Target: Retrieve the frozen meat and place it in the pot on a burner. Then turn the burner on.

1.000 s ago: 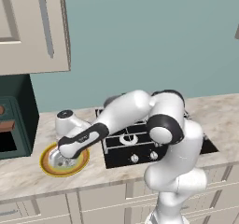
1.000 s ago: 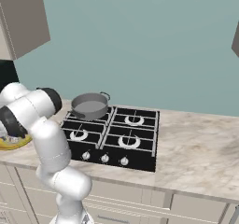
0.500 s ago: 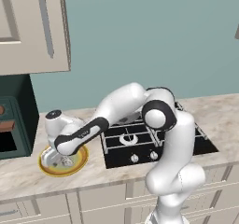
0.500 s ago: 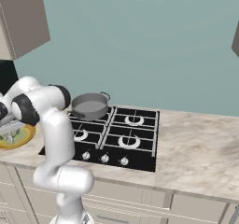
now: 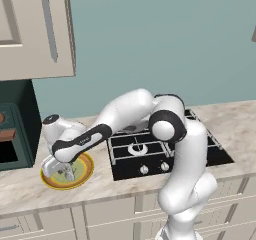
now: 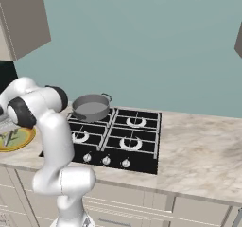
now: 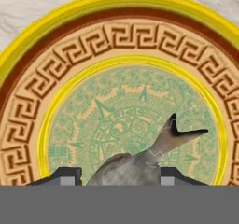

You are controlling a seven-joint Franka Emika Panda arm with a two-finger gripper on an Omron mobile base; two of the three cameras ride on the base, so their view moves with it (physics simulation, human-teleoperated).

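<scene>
Claw: I see my claw [image 5: 64, 173] low over the plate [image 5: 85, 174], at the left end of the table [image 5: 30, 186]. In the hand view its two dark tips sit on either side of the meat [image 7: 140, 164], one on each side and very close. I cannot tell if they are pinching it or just next to it.

Meat: I see the meat as a small grey lump with a pointy bit that sticks out. It lies on the green middle of the plate, right between my claw tips.

Plate: I see a round plate with a yellow rim, a brown ring and a green middle. It lies flat on the table, to the left of the stove [image 6: 142, 160]. In the right base view a bit of it [image 6: 22, 141] peeks out from behind my arm.

Pot: I see the grey pot [image 6: 90, 108] on the back left burner of the stove. It stands upright and it is well apart from the plate and the meat.

Burner: I see a front burner [image 6: 131, 143] with a whitish ring under the black grate. It has no pot on it.

Knobs: I see small silver knobs [image 6: 106, 161] in a row along the front of the stove.

Arm: I see my white arm reach from the stove side across to the plate.
</scene>
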